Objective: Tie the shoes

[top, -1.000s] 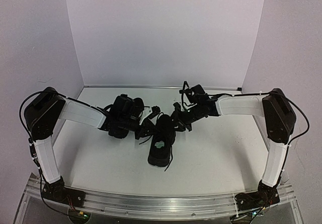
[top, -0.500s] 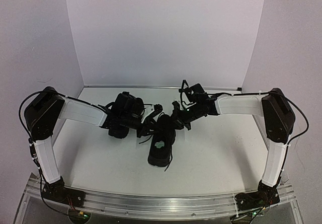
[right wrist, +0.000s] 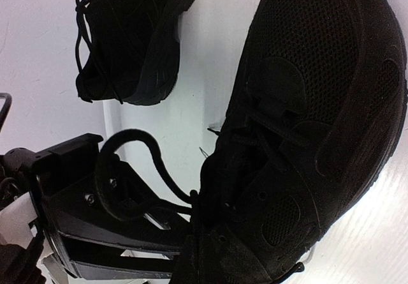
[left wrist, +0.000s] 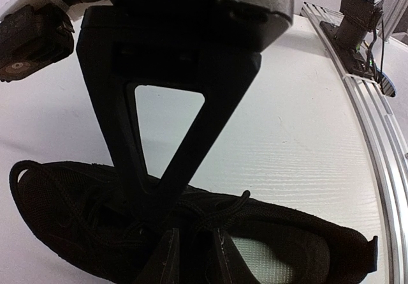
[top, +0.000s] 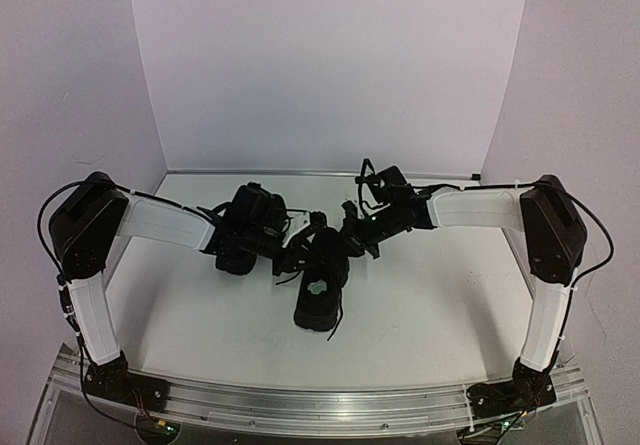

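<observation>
One shoe (top: 320, 312) lies in the middle of the counter (top: 430, 305), heel towards the near edge and toe towards the far wall. A pale patch (top: 318, 287) shows inside its opening. The other shoe (right wrist: 127, 41) lies to its left, with a strip of bare counter between them. In the top view it is mostly hidden under the left arm's wrist.

The left gripper (top: 293, 252) reaches in from the left and is down on the lacing of the middle shoe. In the left wrist view, its fingertips come down onto the laces just ahead of the pale patch. The jaws look close together there, but I cannot tell whether they are clamped on a lace. In the right wrist view, a lace loop (right wrist: 118, 145) arches up beside that gripper and runs back into the shoe's lacing.

The right gripper (top: 352, 237) comes in from the right and is at the far end of the same shoe, near the left one. Its tips are lost against the black shoe, so I cannot tell how its jaws stand.
</observation>
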You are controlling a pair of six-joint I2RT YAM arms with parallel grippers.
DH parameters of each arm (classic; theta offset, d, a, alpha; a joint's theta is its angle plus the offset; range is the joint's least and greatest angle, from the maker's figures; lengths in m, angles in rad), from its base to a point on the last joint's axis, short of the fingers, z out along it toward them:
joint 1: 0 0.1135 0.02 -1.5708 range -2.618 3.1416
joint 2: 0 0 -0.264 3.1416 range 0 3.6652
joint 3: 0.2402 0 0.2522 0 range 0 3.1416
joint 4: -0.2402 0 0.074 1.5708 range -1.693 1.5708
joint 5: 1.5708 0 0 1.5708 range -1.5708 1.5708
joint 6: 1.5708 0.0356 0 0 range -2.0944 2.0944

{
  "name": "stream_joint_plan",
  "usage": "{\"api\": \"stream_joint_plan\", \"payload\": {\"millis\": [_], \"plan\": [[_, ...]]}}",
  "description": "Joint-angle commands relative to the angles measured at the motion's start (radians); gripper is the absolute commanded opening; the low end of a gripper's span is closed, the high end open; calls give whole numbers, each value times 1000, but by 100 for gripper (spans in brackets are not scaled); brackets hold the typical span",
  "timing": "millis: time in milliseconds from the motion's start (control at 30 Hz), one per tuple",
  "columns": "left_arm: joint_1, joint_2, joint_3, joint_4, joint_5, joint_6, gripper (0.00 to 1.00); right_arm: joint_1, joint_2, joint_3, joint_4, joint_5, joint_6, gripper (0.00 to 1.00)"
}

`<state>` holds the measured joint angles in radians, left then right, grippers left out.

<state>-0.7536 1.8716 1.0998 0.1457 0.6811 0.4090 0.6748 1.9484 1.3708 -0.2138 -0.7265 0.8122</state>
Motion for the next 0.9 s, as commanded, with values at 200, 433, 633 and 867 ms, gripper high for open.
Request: {"api": "stream_joint_plan", "payload": {"millis": [200,433,633,867], "plan": [[-1,-10,39,2,3,-20,0,6,-3,29,4,-5,-13,0],[4,-40,32,34,-8,-90,0,6,-10,18,2,-3,-16,0],[19,-45,23,67,-22,-172,0,6,-23,8,1,4,-16,0],[25,-20,37,74,-45,-224,0,7,-35,10,1,10,-13,0]]}}
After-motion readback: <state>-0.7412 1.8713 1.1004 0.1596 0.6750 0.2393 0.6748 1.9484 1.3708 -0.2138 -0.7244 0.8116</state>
